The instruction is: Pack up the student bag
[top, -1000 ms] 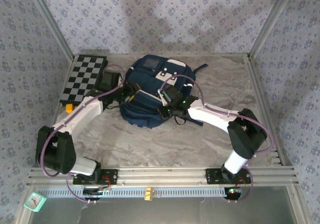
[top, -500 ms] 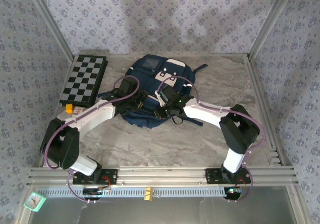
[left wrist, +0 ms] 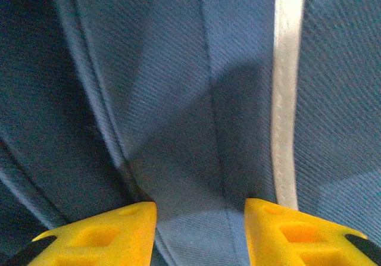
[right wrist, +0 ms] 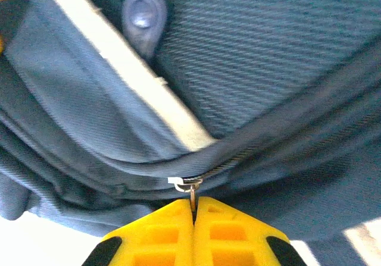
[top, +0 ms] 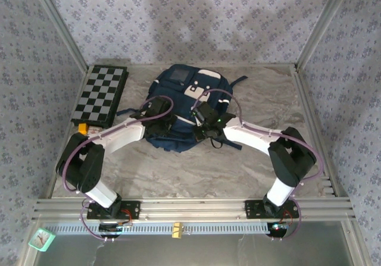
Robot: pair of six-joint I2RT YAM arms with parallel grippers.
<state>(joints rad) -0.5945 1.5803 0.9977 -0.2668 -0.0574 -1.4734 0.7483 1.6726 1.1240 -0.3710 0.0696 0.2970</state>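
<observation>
You had the student bag [top: 184, 105] lying at the middle of the worktop [top: 262, 93], toward the back, with both arms reaching in over its near side. Your right fingers [right wrist: 158, 230] were clenched together on the small metal zipper pull [right wrist: 191, 187], which stuck out from the zip line along the bag's lower seam. Above it ran a white trim stripe [right wrist: 128, 63], and beside that sat a blue oval tab [right wrist: 143, 13]. Your left fingers [left wrist: 95, 236] stood apart, pressed close against the navy fabric, next to the same white stripe. A fold of cloth filled the gap between them, and I cannot tell whether they were pinching it or only resting on it. A checkered board [top: 101, 94] lay at the back left, apart from the bag, with a small orange block [top: 82, 127] at its near edge.
</observation>
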